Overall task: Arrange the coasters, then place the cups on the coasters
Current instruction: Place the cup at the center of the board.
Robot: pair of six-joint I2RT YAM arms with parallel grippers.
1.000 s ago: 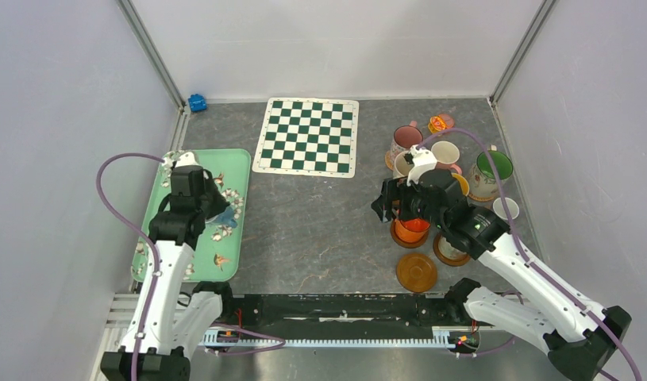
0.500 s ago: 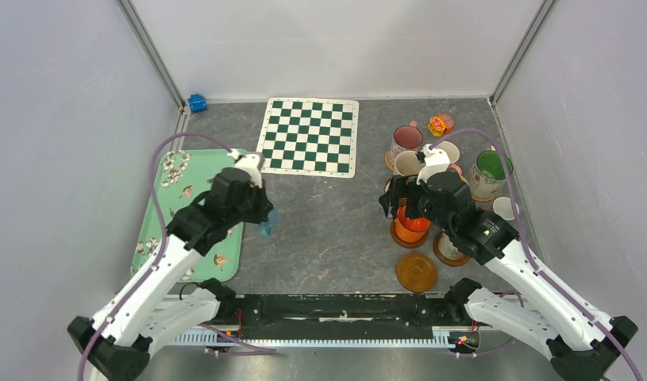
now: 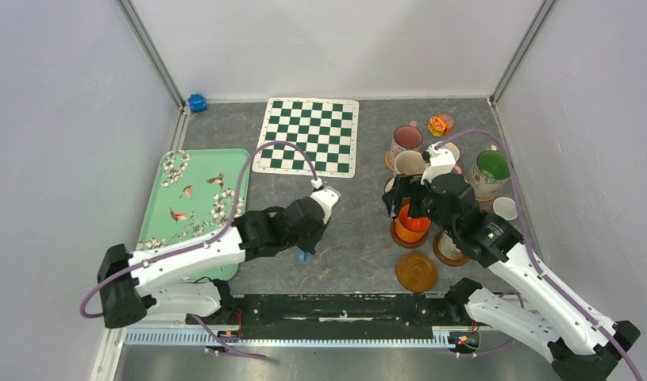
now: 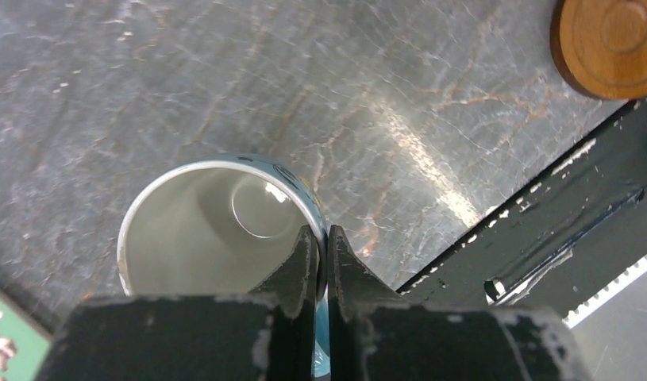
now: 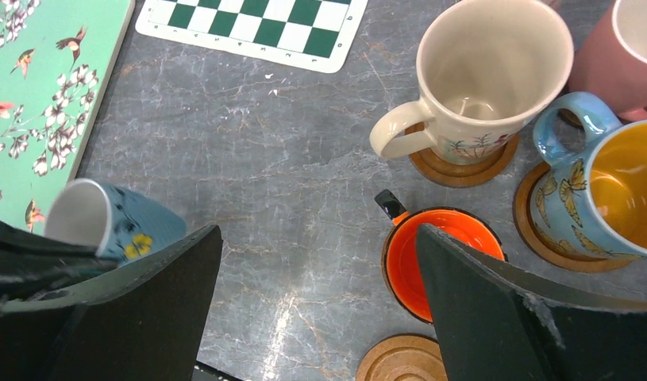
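While several cups (image 5: 494, 63) already sit on coasters (image 5: 463, 171) at the right, the left gripper (image 4: 321, 238) clamps a blue cup (image 4: 197, 234) by its rim over the mid surface (image 4: 225, 79), likely bound for the empty coaster (image 4: 614, 40); the right gripper (image 5: 316, 234) hangs open above an orange cup (image 5: 435, 262).

The table top (image 4: 225, 79) looks like grey marbled stone, smooth, with a soft shine. The blue cup (image 4: 201, 230) seems to be glazed ceramic, glossy inside. The coaster (image 4: 614, 40) is smooth brown wood with turned rings. The fingers (image 4: 300, 274) of the left gripper (image 4: 321, 242) are matt black plastic, scuffed at the edges.
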